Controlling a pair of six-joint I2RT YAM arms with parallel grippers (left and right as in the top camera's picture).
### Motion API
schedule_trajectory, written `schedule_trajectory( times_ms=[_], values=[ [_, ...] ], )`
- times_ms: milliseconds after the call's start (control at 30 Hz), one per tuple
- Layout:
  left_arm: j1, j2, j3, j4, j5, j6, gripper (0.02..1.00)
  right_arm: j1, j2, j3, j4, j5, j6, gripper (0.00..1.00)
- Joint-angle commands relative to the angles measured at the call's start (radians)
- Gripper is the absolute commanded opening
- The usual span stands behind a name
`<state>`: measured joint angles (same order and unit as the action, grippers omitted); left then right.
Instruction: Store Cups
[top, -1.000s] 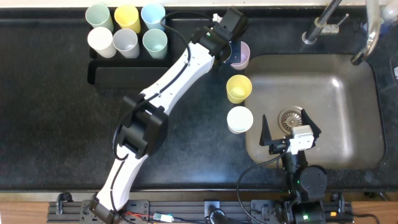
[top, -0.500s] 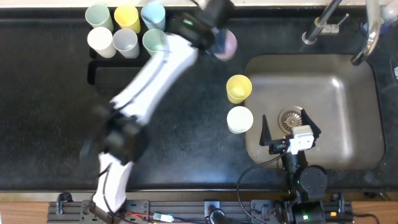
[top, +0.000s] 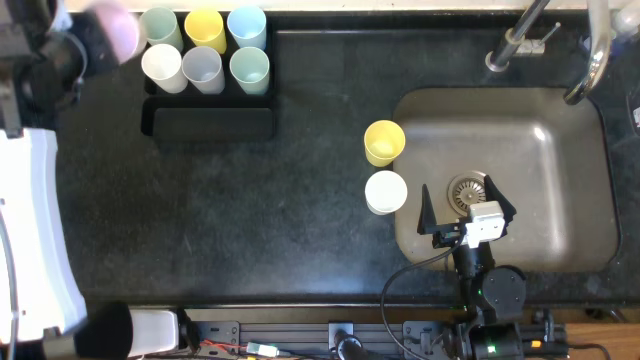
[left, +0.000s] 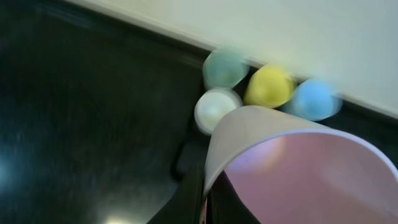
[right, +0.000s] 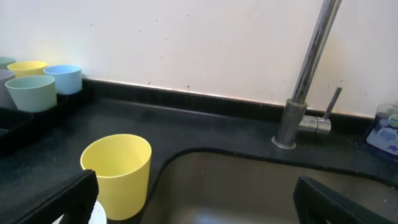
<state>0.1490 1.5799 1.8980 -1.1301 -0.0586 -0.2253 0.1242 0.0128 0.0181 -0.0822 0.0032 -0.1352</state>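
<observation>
**Top view.** We find the left arm (top: 30, 190) at the left edge of the worktop (top: 250, 230). Its jaws are closed around a pink cup (top: 112, 30), held aloft just left of the black tray (top: 207, 122). The tray carries six upright cups in two rows. Behind stand the pale green cup (top: 160, 22), tray yellow cup (top: 204, 25) and blue cup (top: 246, 22). In front stand the tray white cup (top: 161, 65), grey cup (top: 202, 68) and green cup (top: 249, 68). A loose yellow cup (top: 384, 142) and a loose white cup (top: 386, 191) stand close together, just beside the left rim of the sink (top: 540, 230). The right arm (top: 480, 280) has its jaws over the sink, spread wide.

**Left wrist view.** The pink cup sits in the foreground, mouth towards the camera, held at its near side. Beyond it we see four of the tray's cups below the wall (left: 298, 31). What lies directly beneath the pink cup we cannot tell.

**Right wrist view.** The right jaws stand wide apart with nothing between them. The loose yellow cup stands upright on the worktop at the sink's corner. The faucet (right: 308, 74) rises behind the basin, and a blue bottle (right: 382, 134) stands well beyond it.
</observation>
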Motion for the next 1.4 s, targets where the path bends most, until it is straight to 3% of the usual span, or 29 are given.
schedule_trajectory(
  times_ms=[33,267,1167,1400],
  values=[
    [0.085,0.023,-0.209,0.063,0.109,0.051,0.036,-0.006,-0.009,-0.013,0.005,-0.011,-0.003,0.998],
    [0.114,0.048,-0.374,0.197,0.147,0.072,0.036,-0.006,-0.009,-0.013,0.005,-0.011,-0.003,0.998],
    [0.112,0.262,-0.387,0.255,0.125,0.072,0.036,-0.006,-0.009,-0.013,0.005,-0.011,-0.003,0.996],
    [0.111,0.309,-0.387,0.265,0.126,0.072,0.077,-0.006,-0.009,-0.013,0.005,-0.011,-0.003,0.998]
  ],
)
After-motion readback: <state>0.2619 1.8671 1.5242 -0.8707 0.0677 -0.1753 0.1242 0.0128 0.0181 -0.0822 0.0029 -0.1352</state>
